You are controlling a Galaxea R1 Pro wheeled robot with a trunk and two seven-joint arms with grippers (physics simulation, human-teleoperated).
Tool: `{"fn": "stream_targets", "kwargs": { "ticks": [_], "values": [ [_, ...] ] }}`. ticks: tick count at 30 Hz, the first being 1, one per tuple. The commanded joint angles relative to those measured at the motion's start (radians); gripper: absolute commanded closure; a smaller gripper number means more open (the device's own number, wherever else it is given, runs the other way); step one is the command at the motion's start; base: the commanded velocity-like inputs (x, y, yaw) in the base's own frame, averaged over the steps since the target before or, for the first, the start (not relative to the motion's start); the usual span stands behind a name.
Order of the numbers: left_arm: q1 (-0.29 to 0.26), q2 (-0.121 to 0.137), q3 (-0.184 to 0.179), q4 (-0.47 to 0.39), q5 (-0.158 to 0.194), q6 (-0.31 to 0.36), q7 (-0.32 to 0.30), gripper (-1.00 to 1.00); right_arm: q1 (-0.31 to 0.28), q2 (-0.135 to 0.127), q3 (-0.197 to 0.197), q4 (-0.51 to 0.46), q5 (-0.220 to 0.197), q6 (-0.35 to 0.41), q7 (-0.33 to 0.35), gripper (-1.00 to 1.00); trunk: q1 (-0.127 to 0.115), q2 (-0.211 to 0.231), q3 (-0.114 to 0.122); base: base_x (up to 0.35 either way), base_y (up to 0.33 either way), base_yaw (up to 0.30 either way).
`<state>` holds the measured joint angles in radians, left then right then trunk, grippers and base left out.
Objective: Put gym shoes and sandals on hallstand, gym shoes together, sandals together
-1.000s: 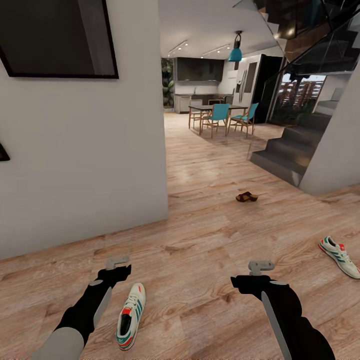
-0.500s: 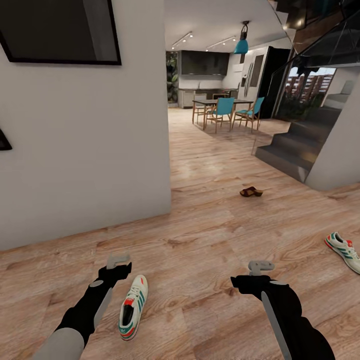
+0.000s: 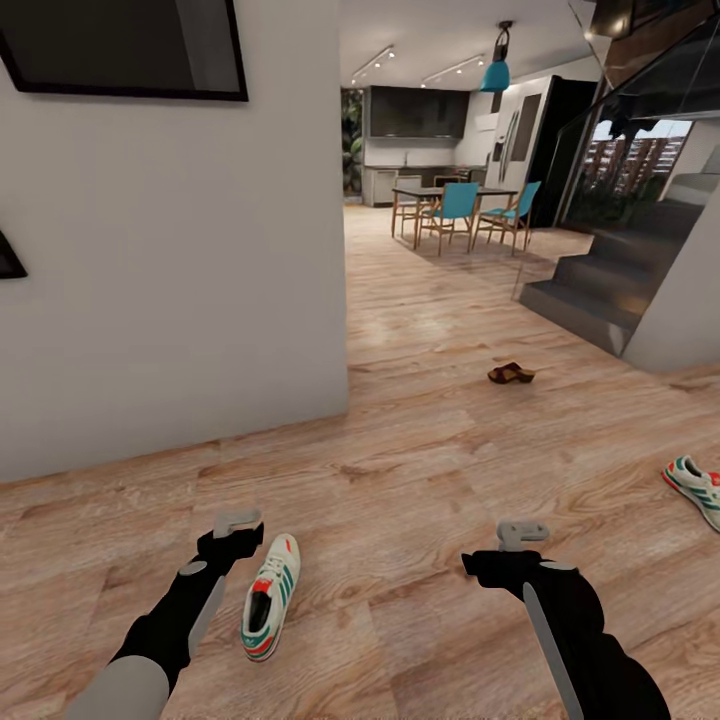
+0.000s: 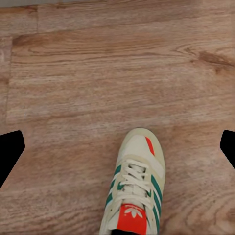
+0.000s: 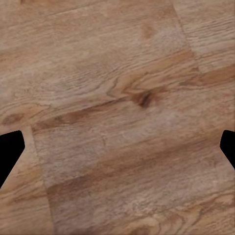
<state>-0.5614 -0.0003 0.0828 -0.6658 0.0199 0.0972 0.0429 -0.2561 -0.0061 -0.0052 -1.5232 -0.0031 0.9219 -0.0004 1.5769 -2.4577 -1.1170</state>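
near shoe (image 3: 270, 597) is lying flat on the floor (image 3: 420, 470), upright on its sole, toe pointing away from the robot, toe end just under the left gripper (image 3: 237, 520). second shoe (image 3: 697, 488) is sitting well apart at the right edge of the head view, partly cut off. one sandal (image 3: 511, 374) is resting farther down the corridor, near the foot of the stairs (image 3: 590, 290). other sandal and the rack are not turning up anywhere here.

risks: the left gripper is hovering over the shoe's toe end, so a straight descent would probably be coming down around the front of the shoe, and a bump could be skidding it across the smooth wood. grabbing by the soft upper or the laces could be letting it tip or slip out on the lift. driving the base forward could be nudging the near shoe. rack location is unknown from here, so carrying blind is another risk.

relative to fingers: in the left wrist view the shoe (image 4: 134, 188) is lying between the two dark fingertips (image 4: 10, 152) but well below them, toe toward mid-frame, heel running off the edge, no contact. those tips are sitting at opposite borders, so left fingers are spread wide and empty. right gripper (image 3: 522, 532) is hanging over bare floor (image 5: 117, 112), its fingertips (image 5: 10, 152) likewise far apart with nothing between them, well away from every shoe.
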Motion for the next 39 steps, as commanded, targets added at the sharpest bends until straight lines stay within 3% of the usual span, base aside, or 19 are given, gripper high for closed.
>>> {"fn": "stream_targets", "kwargs": {
  "ticks": [1,6,39],
  "values": [
    [0.0,0.0,0.0,0.0,0.0,0.0,0.0,-1.0,0.0,0.0,0.0,0.0,0.0,0.0,0.0,-1.0,0.004,-0.007,-0.005,0.0,0.0,0.023],
    [0.0,0.0,0.0,0.0,0.0,-0.002,0.0,-1.0,0.0,0.0,-0.002,0.0,0.0,0.0,0.0,-1.0,0.023,-0.042,-0.028,0.0,0.0,0.008],
    [0.0,0.001,0.0,0.0,0.0,-0.002,-0.001,-1.0,0.0,0.001,0.002,0.0,0.0,0.0,-0.001,-1.0,0.038,-0.05,-0.209,0.0,0.0,-0.018]
  ]
}}
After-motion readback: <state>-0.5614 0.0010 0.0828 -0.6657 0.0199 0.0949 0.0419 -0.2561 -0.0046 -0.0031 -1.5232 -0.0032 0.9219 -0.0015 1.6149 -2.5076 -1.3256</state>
